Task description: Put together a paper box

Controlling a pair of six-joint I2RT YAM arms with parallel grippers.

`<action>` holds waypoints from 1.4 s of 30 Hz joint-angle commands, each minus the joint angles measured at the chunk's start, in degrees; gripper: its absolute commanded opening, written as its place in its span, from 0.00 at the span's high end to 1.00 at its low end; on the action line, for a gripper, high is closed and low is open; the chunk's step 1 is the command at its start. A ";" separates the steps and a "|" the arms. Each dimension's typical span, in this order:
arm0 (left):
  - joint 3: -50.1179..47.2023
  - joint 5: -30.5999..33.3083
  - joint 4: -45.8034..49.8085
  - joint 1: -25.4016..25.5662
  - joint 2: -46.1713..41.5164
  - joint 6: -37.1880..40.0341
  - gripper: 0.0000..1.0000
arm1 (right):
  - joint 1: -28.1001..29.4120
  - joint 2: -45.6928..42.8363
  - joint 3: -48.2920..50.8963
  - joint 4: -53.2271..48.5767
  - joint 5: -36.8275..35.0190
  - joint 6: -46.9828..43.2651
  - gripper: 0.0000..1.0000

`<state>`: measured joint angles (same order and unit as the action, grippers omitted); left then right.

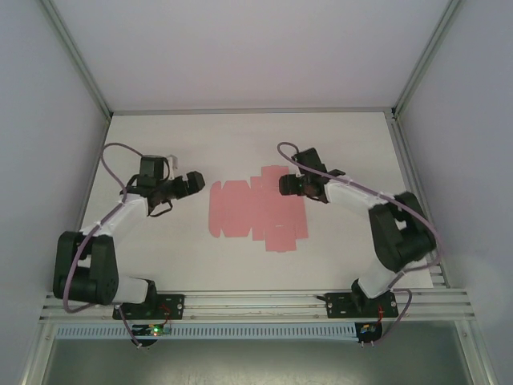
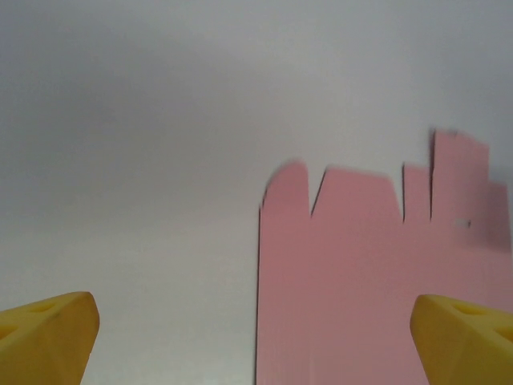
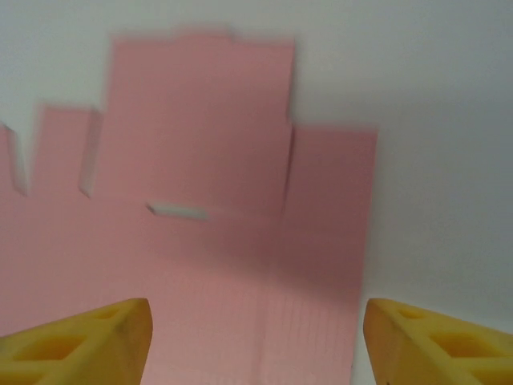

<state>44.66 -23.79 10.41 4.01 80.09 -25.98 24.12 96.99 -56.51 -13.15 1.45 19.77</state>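
Left pincer (image 1: 199,183) gapes open beside the flat paper box (image 1: 256,212), right pincer (image 1: 281,185) open above it.

Paper box (image 1: 258,210) plain pink, unpatterned; table (image 1: 240,144) white; left pincer fingertips (image 2: 48,333), right pincer fingertips (image 3: 88,341) yellow.

Soft even light; wrist views blurred; dim shadow across paper box (image 3: 192,257).

surface: white table (image 1: 240,140), matte, walled on three sides | lying on it: paper box (image 1: 258,208), a pink die-cut sheet, flat and unfolded, flaps spread, near the table's middle | sheet detail: narrow slot (image 3: 178,209), white table showing through
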 commanded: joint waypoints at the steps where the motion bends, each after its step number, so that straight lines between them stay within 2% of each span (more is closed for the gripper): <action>1: 2.18 -6.65 5.23 1.89 3.16 -1.35 0.00 | -0.33 4.39 -2.20 -5.31 5.10 2.58 0.36; 6: 4.34 -7.94 7.51 5.18 8.12 0.37 0.00 | -1.17 8.58 -0.05 -3.94 5.03 4.32 0.38; 11: 5.19 -9.02 7.03 7.37 11.83 0.00 0.00 | -4.47 9.88 5.08 1.32 9.09 7.85 0.41; 15: 3.18 -12.01 3.63 7.48 12.63 -2.06 0.00 | -4.83 10.32 6.50 1.94 9.70 7.81 0.42; 20: 1.34 -12.69 2.24 7.98 12.55 -1.83 0.01 | -5.16 12.42 7.46 2.63 9.97 8.84 0.43; 23: -0.28 -15.91 -2.78 7.99 13.12 -3.61 0.05 | -5.14 13.34 8.02 3.77 10.67 9.60 0.44; 24: -0.85 -17.56 -5.18 8.04 13.42 -4.55 0.08 | -5.14 13.52 8.08 4.04 10.84 9.74 0.44; 26: -1.55 -20.21 -8.92 8.06 13.75 -6.30 0.22 | -5.13 13.52 8.18 3.97 10.98 9.74 0.44; 30: -3.60 -21.17 -14.44 8.25 10.39 -8.38 0.48 | -5.20 13.20 8.43 3.75 10.60 9.51 0.44; 35: -5.15 -20.31 -15.21 8.56 2.60 -7.37 0.72 | -5.32 11.83 9.38 4.92 11.09 9.04 0.43; 38: -5.84 -19.96 -14.90 8.56 -1.94 -6.30 0.96 | -5.89 8.72 9.87 5.99 13.48 7.44 0.39; 39: -6.02 -19.94 -14.67 8.55 -3.43 -5.80 1.00 | -6.11 6.89 9.83 6.10 15.22 6.33 0.38; 42: -6.96 -20.89 -17.14 8.56 -7.16 -4.76 1.00 | -6.97 -0.42 11.01 7.59 20.14 3.02 0.33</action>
<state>39.05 -44.60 -2.20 12.71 75.83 -33.26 18.09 99.61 -49.04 0.49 16.73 26.50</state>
